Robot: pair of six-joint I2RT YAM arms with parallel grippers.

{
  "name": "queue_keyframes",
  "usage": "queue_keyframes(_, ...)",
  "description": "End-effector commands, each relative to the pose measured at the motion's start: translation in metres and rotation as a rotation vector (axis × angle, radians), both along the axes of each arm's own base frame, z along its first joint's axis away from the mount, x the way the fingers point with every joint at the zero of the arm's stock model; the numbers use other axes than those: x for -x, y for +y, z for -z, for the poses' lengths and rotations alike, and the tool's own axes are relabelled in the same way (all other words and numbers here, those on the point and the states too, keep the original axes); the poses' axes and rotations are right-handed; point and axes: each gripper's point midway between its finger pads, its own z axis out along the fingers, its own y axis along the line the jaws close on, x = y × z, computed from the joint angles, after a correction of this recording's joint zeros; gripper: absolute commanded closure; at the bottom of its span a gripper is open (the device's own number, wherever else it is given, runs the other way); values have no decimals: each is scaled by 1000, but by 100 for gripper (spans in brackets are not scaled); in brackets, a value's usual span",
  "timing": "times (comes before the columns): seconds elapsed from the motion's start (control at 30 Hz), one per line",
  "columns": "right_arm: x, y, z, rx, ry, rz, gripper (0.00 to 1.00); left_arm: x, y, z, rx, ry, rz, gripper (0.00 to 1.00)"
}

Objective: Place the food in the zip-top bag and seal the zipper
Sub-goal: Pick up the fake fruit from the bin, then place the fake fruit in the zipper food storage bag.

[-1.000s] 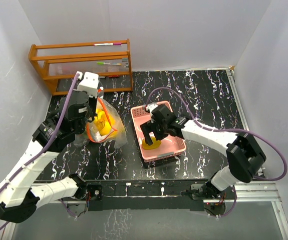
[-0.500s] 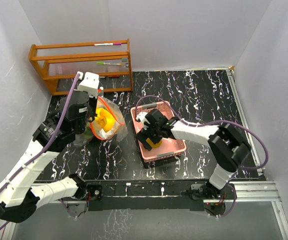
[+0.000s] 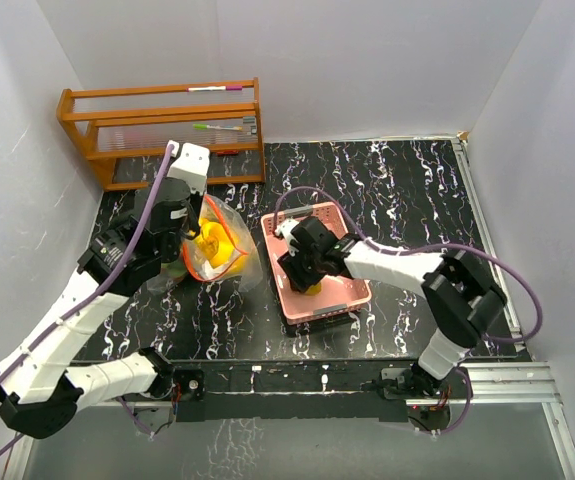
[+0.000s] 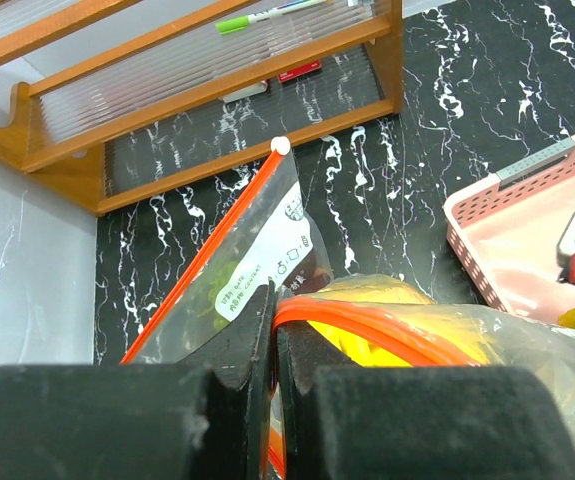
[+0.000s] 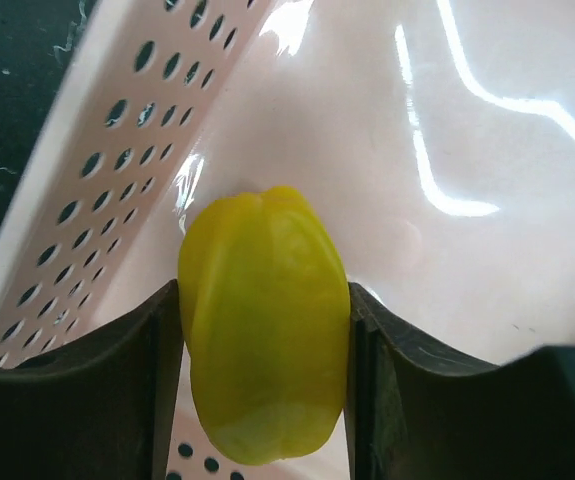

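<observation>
The left gripper point(image 4: 272, 335) is pinched shut on the clear wall of the zip-top bag point(image 4: 267, 240), just beside its orange zipper point(image 4: 387, 322). The bag stands on the left of the black marbled table point(image 3: 397, 190), mouth gaping, with yellow food point(image 3: 210, 243) already lying inside. Compared with half a second ago, the left wrist has swung a little to the right and the bag has leaned that way with it, closer to the pink basket point(image 3: 355, 290).

The right gripper point(image 3: 305, 272) is down inside that basket, at its near-left side. Its two fingers point(image 5: 162, 370) are closed against the flanks of a yellow bell pepper, which sits by the perforated wall. A second ago the jaws stood apart over this piece and the arm reached in from farther right; since then the elbow has folded in, and in the last half second the gripper has crept slightly down. From above, the bell pepper shows just under the gripper. I can't tell whether it has left the basket floor.

A wooden rack point(image 3: 162, 130) stands at the far left.
</observation>
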Motion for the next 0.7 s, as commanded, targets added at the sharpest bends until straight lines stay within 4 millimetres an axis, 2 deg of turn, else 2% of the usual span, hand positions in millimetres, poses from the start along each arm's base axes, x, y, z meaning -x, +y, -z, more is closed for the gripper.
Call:
queue_keyframes(0.0,-19,3,-76,-114,-148,112,92,-1,1,-18,40,-46,-7,100)
queue_keyframes(0.1,-20,2,-130,-203,-213,142,92,-2,-1,-15,45,-38,-6,100)
queue_keyframes(0.17,-11,8,-173,-313,-254,100,92,-3,-5,-15,48,-30,3,100)
queue_keyframes(0.27,18,20,-253,-566,-331,-36,92,-8,-12,-14,45,-20,19,100)
queue_keyframes(0.33,40,28,-300,-725,-367,-136,92,-12,-17,-11,37,-7,29,100)
queue_keyframes(0.43,72,39,-355,-937,-390,-290,92,-18,-28,-9,44,5,54,100)
queue_keyframes(0.53,89,54,-382,-1043,-369,-383,92,-24,-40,-6,59,14,82,100)
queue_keyframes(0.67,90,82,-385,-1054,-344,-406,92,-33,-57,-1,76,31,121,100)
